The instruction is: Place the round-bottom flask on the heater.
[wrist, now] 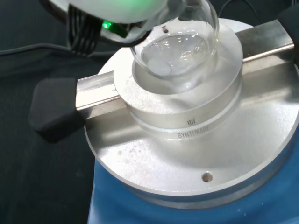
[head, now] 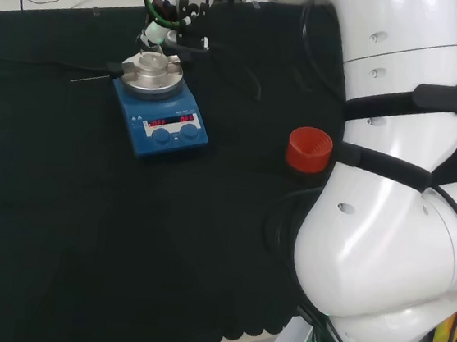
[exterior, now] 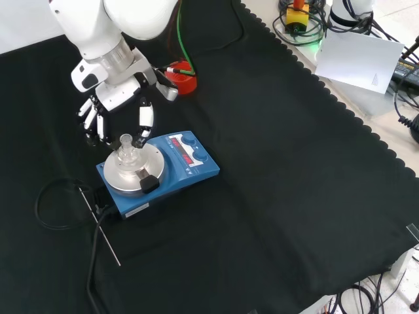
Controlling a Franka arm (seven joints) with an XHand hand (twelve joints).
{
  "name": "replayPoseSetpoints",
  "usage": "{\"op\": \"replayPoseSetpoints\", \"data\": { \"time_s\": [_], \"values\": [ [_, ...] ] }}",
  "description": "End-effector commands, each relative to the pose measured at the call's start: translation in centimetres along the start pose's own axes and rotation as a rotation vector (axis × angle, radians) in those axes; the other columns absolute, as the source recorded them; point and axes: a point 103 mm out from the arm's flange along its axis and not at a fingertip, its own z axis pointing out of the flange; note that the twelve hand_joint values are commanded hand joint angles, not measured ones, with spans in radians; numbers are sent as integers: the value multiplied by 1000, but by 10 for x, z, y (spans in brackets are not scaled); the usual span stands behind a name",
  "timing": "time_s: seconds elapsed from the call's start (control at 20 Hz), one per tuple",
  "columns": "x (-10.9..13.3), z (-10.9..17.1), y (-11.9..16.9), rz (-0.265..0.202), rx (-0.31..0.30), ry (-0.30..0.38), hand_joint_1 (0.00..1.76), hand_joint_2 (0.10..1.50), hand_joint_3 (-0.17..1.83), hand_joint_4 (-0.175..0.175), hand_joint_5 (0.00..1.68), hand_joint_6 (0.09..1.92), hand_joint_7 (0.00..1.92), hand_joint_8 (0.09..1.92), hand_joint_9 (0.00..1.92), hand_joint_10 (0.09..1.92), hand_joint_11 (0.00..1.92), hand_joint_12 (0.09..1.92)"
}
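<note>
The round-bottom flask [exterior: 126, 152] sat in the bowl-shaped recess of the silver block on top of the heater [exterior: 190, 171], its bulb down in the block and its short neck pointing straight up, so its long axis stood vertical, square to the hotplate. In the wrist view the clear bulb [wrist: 175, 44] nested in the middle of the round metal block [wrist: 187, 107], which carried flat bars with black-capped handles [wrist: 52, 114] sticking out on two opposite sides. The heater, a blue box with a red display and two knobs, stood on the black cloth [exterior: 275, 196] with its cable and a thin rod lying just beside it, to the left in the front view. The hand [exterior: 114, 108] hung just above and behind the flask in the front view, its fingers [exterior: 145, 118] pointing downward, spread and only slightly bent on either side of the neck; whether any fingertip touched the glass could not be told. A red ribbed ring stand [head: 309, 148] stood apart on the cloth, to the right of the heater in the head view.
</note>
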Motion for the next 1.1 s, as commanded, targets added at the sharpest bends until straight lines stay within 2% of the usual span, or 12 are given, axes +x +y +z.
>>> {"op": "replayPoseSetpoints", "data": {
  "time_s": [0.05, 0.2, 0.4, 0.5, 0.55, 0.65, 0.75, 0.85, 1.1],
  "values": [
    [-1, 4, 3, -16, 16, -4, 1081, 674, 780, 175, 1110, 1013, 510, 724, 771, 590, 290, 1370],
    [-5, 6, 4, -18, 42, 25, 1077, 688, 755, 175, 1104, 1008, 487, 724, 761, 591, 289, 1371],
    [-10, 6, 2, -24, 67, 47, 1047, 840, 477, 175, 1057, 971, 374, 766, 668, 652, 253, 1387],
    [-11, 4, 0, -27, 83, 59, 944, 790, 487, 12, 923, 898, 311, 773, 605, 688, 219, 1395],
    [-12, 3, -1, -31, 86, 58, 911, 750, 532, -34, 825, 887, 275, 774, 573, 702, 204, 1401],
    [-13, 1, -4, -35, 82, 58, 877, 704, 583, -70, 668, 861, 227, 772, 529, 713, 185, 1406],
    [-12, -2, -8, -41, 74, 56, 858, 678, 596, -75, 516, 804, 197, 766, 502, 714, 170, 1407],
    [-10, -4, -13, -44, 68, 55, 849, 663, 600, -73, 438, 743, 182, 765, 485, 724, 156, 1416],
    [-9, -18, -34, -52, 13, 42, 835, 648, 592, -66, 380, 601, 166, 765, 462, 741, 136, 1424]
  ]
}}
